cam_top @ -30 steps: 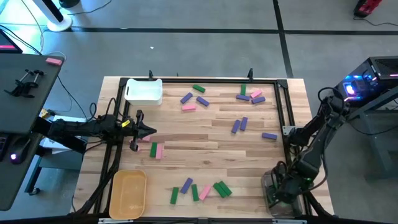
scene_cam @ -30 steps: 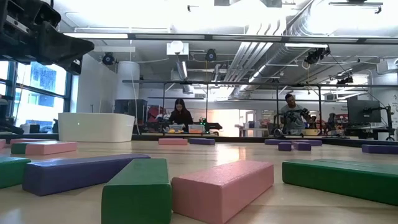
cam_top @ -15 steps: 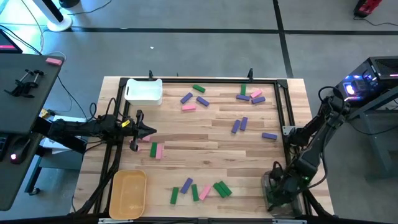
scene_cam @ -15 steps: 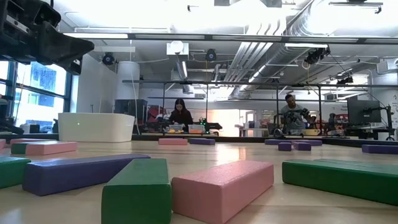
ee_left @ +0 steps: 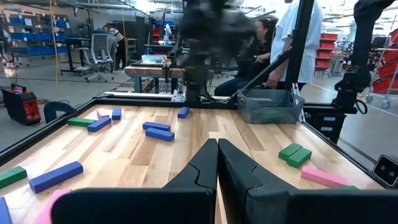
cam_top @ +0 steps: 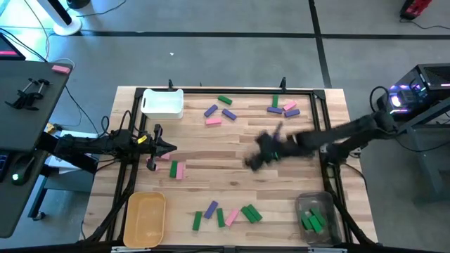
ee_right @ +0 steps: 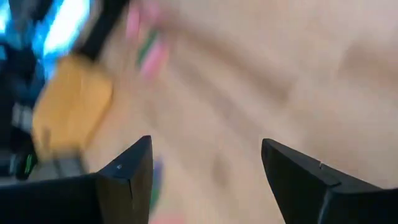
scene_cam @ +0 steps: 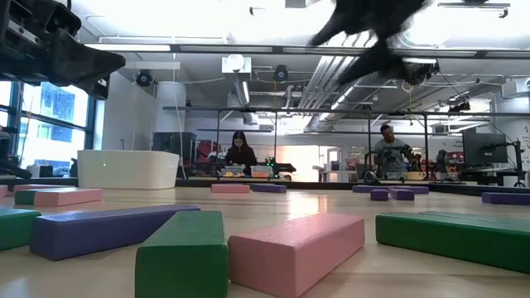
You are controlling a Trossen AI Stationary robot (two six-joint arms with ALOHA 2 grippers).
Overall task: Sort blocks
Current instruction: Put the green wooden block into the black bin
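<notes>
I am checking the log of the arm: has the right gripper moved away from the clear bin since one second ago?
Yes. The right gripper, open and empty, has swung from the clear bin out over the table's middle, towards the white bin.

Bright ceiling glare, motion-blurred right arm (cam_top: pixel 316 140)

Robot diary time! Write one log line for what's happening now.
right gripper: open, empty, over table middle | left gripper: shut, waiting at left edge | clear plastic bin: holds green blocks

Overhead camera looks straight down; low camera skims the same table (cam_top: pixel 232 147) level.
</notes>
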